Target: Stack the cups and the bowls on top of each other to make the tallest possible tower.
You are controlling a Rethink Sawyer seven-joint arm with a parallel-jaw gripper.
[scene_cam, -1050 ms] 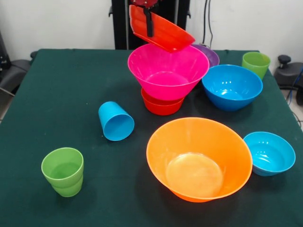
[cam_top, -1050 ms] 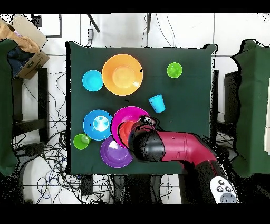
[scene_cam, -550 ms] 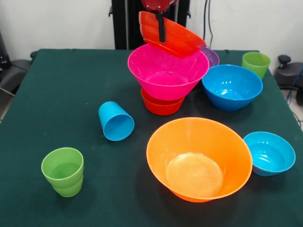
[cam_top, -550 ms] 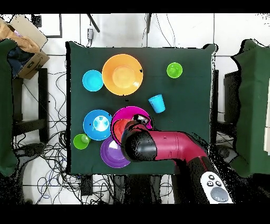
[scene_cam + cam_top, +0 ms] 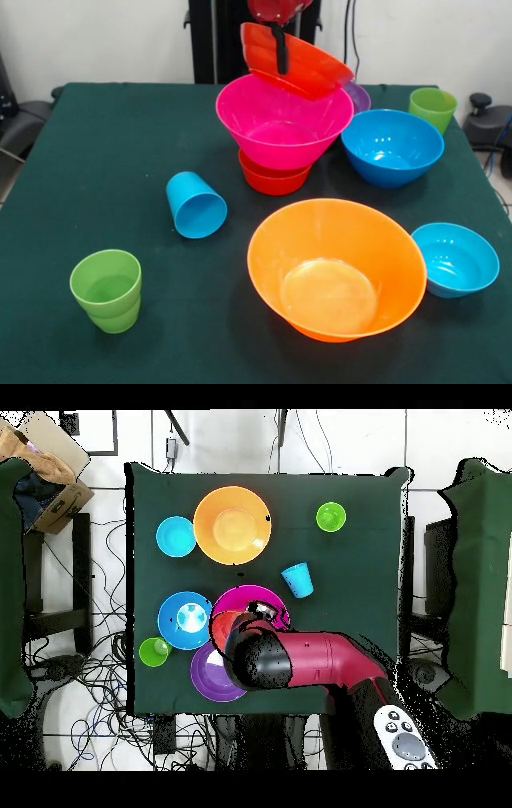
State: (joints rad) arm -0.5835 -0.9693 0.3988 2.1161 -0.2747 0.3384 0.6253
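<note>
1. The end effector (image 5: 278,50), top centre of the front view, is clamped on the rim of a tilted medium red-orange bowl (image 5: 300,62).
2. That bowl hangs over the large pink bowl (image 5: 282,120), which sits on a small red-orange bowl (image 5: 272,181) on the green tabletop (image 5: 104,152).

I can read no text, label, brand, number or sign anywhere from here; nothing legible on the bowls, the cups or the table.
</note>
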